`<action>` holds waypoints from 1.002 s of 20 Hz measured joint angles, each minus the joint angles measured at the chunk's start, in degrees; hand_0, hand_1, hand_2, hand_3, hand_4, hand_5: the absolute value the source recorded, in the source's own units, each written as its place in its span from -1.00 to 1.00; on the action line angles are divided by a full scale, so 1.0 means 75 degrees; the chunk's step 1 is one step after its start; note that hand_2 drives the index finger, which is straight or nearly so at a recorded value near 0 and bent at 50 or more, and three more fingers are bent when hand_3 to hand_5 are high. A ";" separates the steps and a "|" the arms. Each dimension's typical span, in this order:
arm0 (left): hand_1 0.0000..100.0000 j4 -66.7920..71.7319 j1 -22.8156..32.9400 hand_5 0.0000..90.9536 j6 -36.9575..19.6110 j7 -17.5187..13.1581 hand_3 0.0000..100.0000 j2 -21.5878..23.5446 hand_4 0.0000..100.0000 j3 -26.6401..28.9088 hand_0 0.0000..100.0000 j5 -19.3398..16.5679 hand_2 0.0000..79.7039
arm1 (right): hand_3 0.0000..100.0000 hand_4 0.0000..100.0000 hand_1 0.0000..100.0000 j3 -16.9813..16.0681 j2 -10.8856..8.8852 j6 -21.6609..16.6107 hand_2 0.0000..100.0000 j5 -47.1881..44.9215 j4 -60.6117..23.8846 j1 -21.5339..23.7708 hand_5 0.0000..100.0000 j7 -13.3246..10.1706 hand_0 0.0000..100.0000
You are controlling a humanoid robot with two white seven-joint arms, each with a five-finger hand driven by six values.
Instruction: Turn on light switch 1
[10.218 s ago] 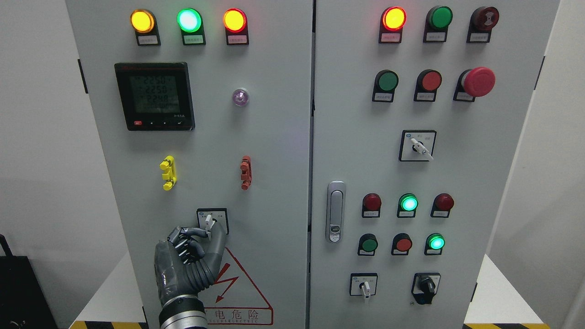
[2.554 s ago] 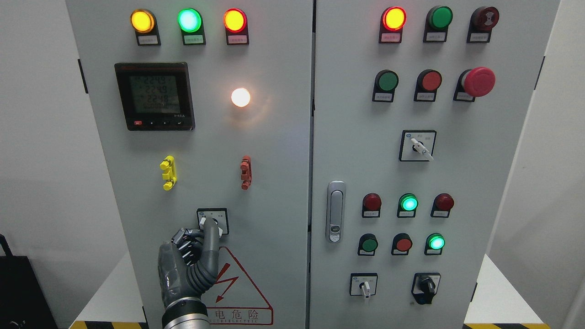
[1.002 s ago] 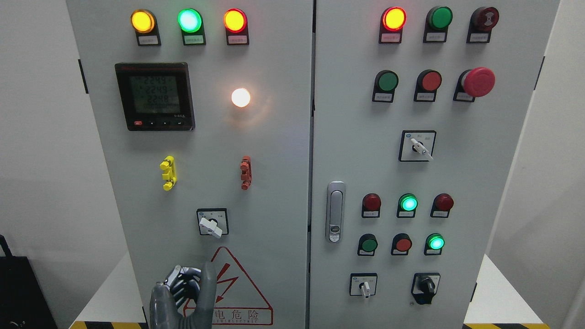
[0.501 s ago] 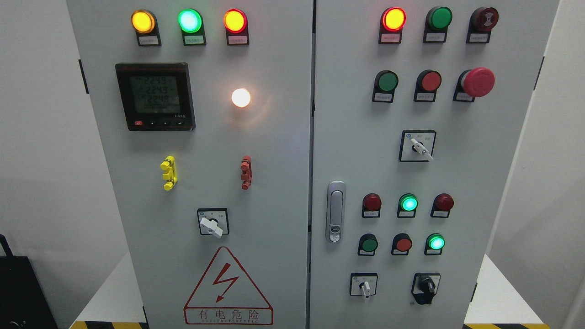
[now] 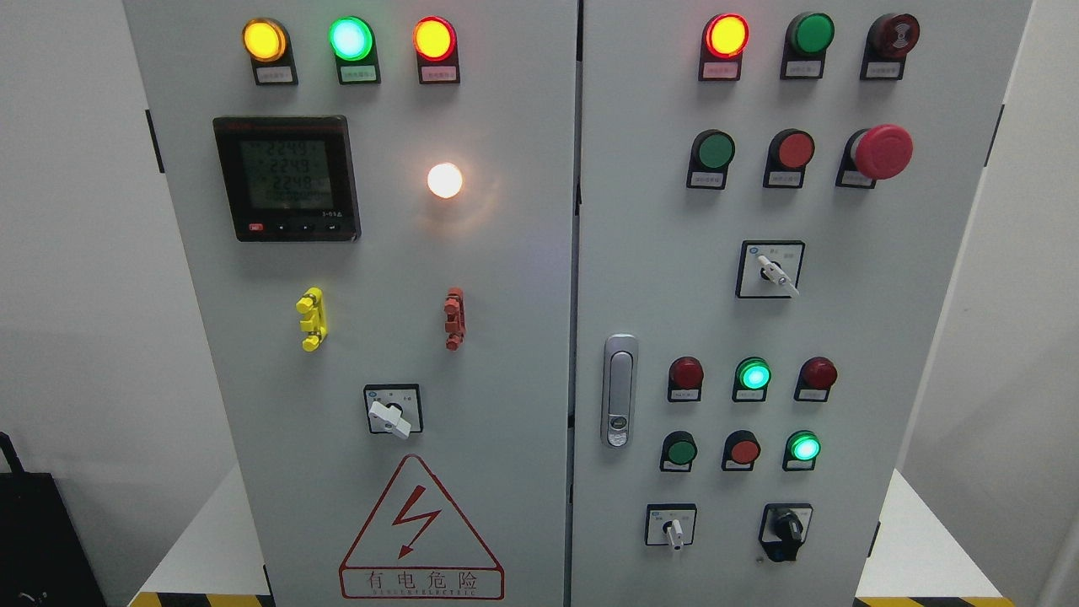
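Observation:
A white rotary switch (image 5: 390, 417) in a black-framed plate sits low on the left cabinet door (image 5: 506, 337); its knob is turned with its tip pointing down to the right. Above it, beside the black digital meter (image 5: 287, 179), a round lamp (image 5: 444, 180) glows bright white. Neither of my hands shows in the head view.
Lit yellow, green and red lamps (image 5: 350, 39) line the top of the left door. The right door carries push buttons, a red mushroom stop button (image 5: 883, 152), more rotary switches (image 5: 769, 271) and a metal latch handle (image 5: 619, 389). A warning triangle (image 5: 419, 527) sits below the switch.
My left hand turned the knob from upright to down-right and the round lamp lit. The hand then let go, dropped down and left the view.

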 measured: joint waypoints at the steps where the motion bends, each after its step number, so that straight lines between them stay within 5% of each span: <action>1: -0.54 0.0395 -0.0018 -0.76 -0.0014 -0.0049 -0.08 0.0012 0.06 0.0050 -0.10 0.0018 -0.50 | -1.00 -1.00 -1.00 0.0000 0.0000 0.0000 -1.00 0.0000 0.0001 0.0000 -1.00 0.0000 -1.00; 6: -0.57 0.2774 -0.0452 -1.00 -0.0146 -0.0234 -0.31 0.0059 -0.21 0.0254 -0.02 0.0092 -0.66 | -1.00 -1.00 -1.00 0.0000 0.0000 0.0000 -1.00 0.0000 0.0000 0.0000 -1.00 0.0000 -1.00; 11: -0.64 0.4713 -0.0830 -1.00 -0.0080 -0.0375 -0.74 0.0088 -0.74 0.0368 -0.04 0.0124 -1.00 | -1.00 -1.00 -1.00 0.0001 0.0000 0.0000 -1.00 0.0000 0.0000 0.0000 -1.00 0.0000 -1.00; 15: -0.75 0.5942 -0.1246 -1.00 0.0746 -0.0404 -1.00 0.0103 -0.97 0.0433 -0.03 0.0136 -1.00 | -1.00 -1.00 -1.00 0.0002 0.0000 0.0000 -1.00 0.0000 0.0000 0.0000 -1.00 0.0000 -1.00; 20: -0.86 0.6967 -0.1674 -1.00 0.1809 -0.0420 -1.00 0.0116 -1.00 0.0485 -0.03 0.0139 -1.00 | -1.00 -1.00 -1.00 0.0003 -0.0001 0.0000 -1.00 0.0000 0.0000 0.0000 -1.00 0.0000 -1.00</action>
